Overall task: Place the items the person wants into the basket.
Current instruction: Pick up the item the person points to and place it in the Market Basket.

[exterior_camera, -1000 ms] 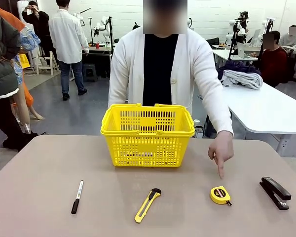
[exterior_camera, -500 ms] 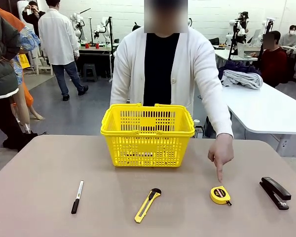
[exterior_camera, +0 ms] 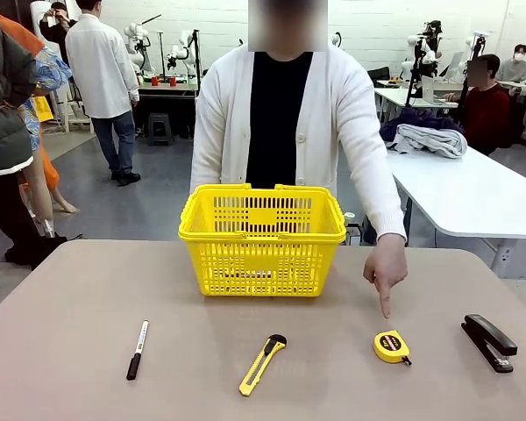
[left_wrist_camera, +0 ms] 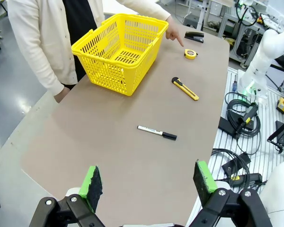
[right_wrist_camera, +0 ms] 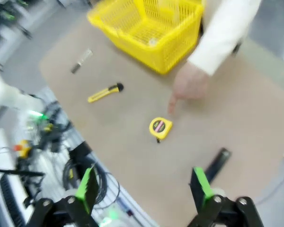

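The yellow basket [exterior_camera: 261,239] stands at the table's far middle, in front of the person [exterior_camera: 285,123] in the white cardigan. The person's hand [exterior_camera: 385,267] points a finger down at the round yellow-and-black tape measure [exterior_camera: 392,346] [right_wrist_camera: 160,127] [left_wrist_camera: 190,54]. The black stapler [exterior_camera: 488,342] [right_wrist_camera: 217,164] [left_wrist_camera: 194,36] lies to its right. A slim black-capped marker is in view. My left gripper [left_wrist_camera: 147,179] hangs open high above the near table edge. My right gripper [right_wrist_camera: 143,185] is open above the table's edge, nearest the tape measure and stapler.
A yellow-and-black utility knife [exterior_camera: 262,363] [left_wrist_camera: 185,88] lies at front middle. A white-barrelled marker [exterior_camera: 137,349] [left_wrist_camera: 156,133] with a black cap lies front left. Cables and an arm base [left_wrist_camera: 262,56] sit beside the table. Other people and tables stand farther back.
The person's pointing hand has drifted slightly left and up while staying aimed at the tape measure. The items on the table have not moved.
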### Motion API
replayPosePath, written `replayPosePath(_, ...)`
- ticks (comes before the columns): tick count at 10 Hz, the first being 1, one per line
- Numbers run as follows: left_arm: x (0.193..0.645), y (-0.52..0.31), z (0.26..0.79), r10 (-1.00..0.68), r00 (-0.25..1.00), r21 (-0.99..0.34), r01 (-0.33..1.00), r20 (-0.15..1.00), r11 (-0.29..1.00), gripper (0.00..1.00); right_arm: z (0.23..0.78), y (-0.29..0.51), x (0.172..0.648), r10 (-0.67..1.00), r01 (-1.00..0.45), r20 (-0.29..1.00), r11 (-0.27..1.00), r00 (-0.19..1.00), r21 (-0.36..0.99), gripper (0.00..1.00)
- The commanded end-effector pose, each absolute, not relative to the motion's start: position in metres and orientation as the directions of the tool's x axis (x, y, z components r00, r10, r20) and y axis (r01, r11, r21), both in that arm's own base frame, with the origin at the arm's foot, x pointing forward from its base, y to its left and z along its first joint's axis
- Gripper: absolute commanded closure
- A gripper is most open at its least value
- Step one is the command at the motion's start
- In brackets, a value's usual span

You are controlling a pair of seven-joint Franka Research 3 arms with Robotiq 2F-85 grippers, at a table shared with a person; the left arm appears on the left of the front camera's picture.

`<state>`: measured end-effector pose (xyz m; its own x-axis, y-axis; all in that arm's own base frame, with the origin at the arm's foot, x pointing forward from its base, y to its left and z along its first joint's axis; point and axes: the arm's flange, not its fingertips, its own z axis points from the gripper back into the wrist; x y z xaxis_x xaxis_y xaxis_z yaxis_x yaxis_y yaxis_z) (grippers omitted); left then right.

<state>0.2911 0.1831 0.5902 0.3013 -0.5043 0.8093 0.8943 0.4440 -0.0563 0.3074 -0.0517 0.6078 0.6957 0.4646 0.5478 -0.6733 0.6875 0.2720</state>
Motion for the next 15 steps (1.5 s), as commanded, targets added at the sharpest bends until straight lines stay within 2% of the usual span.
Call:
replayPosePath(1,0.291,0.184,0.592,-0.500,0.294,-0.052,0.895,0.814,0.442,0.00,0.620,-0.007,0.335,0.496,-0.597,0.343,0.731,0.798,0.331,0.00)
replayPosePath(3,0.291,0.184,0.592,-0.500,0.294,-0.052,0.895,0.814,0.442,0.00,0.589,0.048,0.368,0.471,-0.503,0.178,0.796,0.864,0.338,0.00)
replayPosePath(5,0.291,0.184,0.592,-0.500,0.294,-0.052,0.895,0.814,0.442,0.00,0.541,0.086,0.392,0.418,-0.416,0.048,0.876,0.907,0.243,0.00)
replayPosePath(8,0.291,0.184,0.592,-0.500,0.294,-0.052,0.895,0.814,0.442,0.00,0.498,0.113,0.394,0.409,-0.413,0.072,0.909,0.910,0.057,0.00)
replayPosePath(10,0.291,0.184,0.592,-0.500,0.294,-0.052,0.895,0.814,0.442,0.00,0.491,0.111,0.390,0.405,-0.407,0.109,0.913,0.908,0.001,0.00)
replayPosePath(11,0.291,0.184,0.592,-0.500,0.294,-0.052,0.895,0.814,0.442,0.00,0.497,0.114,0.399,0.435,-0.440,0.069,0.894,0.898,0.088,0.00)
replayPosePath(15,0.291,0.184,0.592,-0.500,0.294,-0.052,0.895,0.814,0.442,0.00,0.497,0.114,0.399,0.435,-0.440,0.069,0.894,0.898,0.088,0.00)
